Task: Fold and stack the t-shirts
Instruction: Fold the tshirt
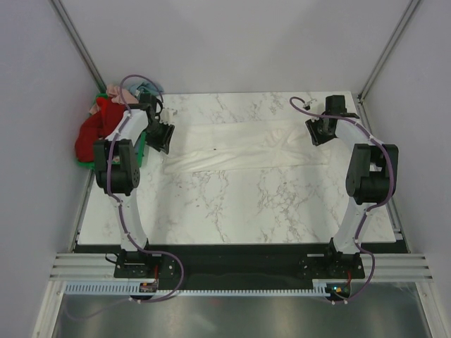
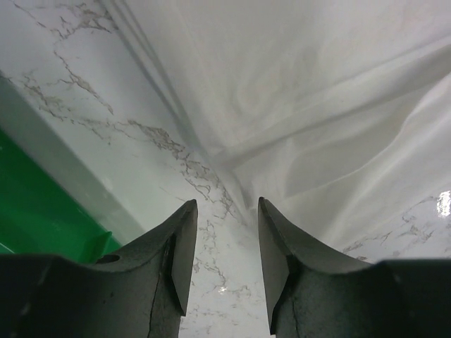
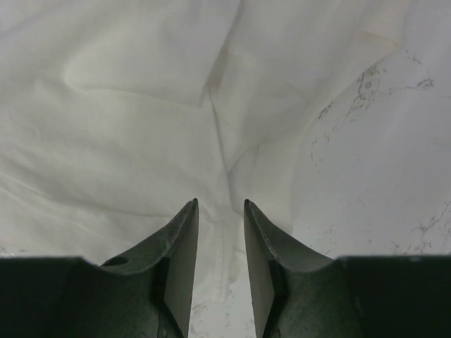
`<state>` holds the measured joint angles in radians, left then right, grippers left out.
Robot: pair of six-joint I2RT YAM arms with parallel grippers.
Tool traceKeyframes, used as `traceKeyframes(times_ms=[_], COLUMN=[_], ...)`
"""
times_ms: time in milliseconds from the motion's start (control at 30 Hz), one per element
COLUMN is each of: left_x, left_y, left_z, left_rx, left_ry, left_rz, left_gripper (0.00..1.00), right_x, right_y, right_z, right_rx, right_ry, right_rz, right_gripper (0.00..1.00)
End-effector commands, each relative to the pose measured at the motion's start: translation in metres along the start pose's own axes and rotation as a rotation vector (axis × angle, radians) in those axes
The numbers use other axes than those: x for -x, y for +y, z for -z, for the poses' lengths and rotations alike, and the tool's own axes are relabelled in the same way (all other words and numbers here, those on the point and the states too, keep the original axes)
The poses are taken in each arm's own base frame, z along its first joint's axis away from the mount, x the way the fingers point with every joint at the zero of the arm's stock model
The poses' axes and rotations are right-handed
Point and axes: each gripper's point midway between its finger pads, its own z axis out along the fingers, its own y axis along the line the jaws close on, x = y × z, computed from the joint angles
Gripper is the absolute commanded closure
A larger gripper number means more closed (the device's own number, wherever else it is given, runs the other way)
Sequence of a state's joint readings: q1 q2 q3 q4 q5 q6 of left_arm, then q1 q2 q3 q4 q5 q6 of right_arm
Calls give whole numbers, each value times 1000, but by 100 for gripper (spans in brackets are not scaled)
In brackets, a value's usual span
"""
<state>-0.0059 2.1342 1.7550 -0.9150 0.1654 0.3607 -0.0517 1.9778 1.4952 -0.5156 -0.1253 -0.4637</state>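
A cream-white t-shirt (image 1: 236,144) lies spread across the far half of the marble table, with a tiny dark print near its middle. My left gripper (image 1: 161,138) is open and empty at the shirt's left end; in the left wrist view its jaws frame bare marble just short of the cloth's corner (image 2: 239,204). My right gripper (image 1: 317,132) is open at the shirt's right end; in the right wrist view a stitched hem strip (image 3: 222,246) lies between its jaws. Red (image 1: 91,134), pink (image 1: 113,91) and pale blue (image 1: 146,89) shirts are heaped at the far left.
A green plastic crate (image 1: 141,149) holds the heap of shirts on the table's far left corner; its green wall shows in the left wrist view (image 2: 35,204). Grey walls enclose the table on three sides.
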Motion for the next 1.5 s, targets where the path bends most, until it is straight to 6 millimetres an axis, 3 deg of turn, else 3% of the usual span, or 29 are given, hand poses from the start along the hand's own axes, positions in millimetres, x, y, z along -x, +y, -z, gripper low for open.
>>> traceKeyframes(times_ms=[0, 400, 900, 1033, 1167, 1467], left_x=[16, 3, 2, 5, 13, 32], left_y=[-3, -19, -18, -18, -17, -10], left_z=[15, 3, -10, -10, -6, 2], left_rx=[-34, -134, -142, -141, -137, -112], left_ry=[-48, 12, 34, 29, 6, -43], left_rz=[-34, -2, 22, 22, 26, 24], left_gripper=[52, 57, 65, 76, 97, 98], right_x=[20, 21, 22, 20, 20, 24], right_y=[-10, -11, -11, -11, -10, -14], right_z=[14, 14, 19, 18, 18, 17], right_rx=[-25, -30, -33, -35, -32, -40], right_ry=[-65, -62, -69, -65, -66, -71], right_rz=[-7, -8, -7, -5, -7, -5], right_gripper=[60, 60, 60, 60, 60, 60])
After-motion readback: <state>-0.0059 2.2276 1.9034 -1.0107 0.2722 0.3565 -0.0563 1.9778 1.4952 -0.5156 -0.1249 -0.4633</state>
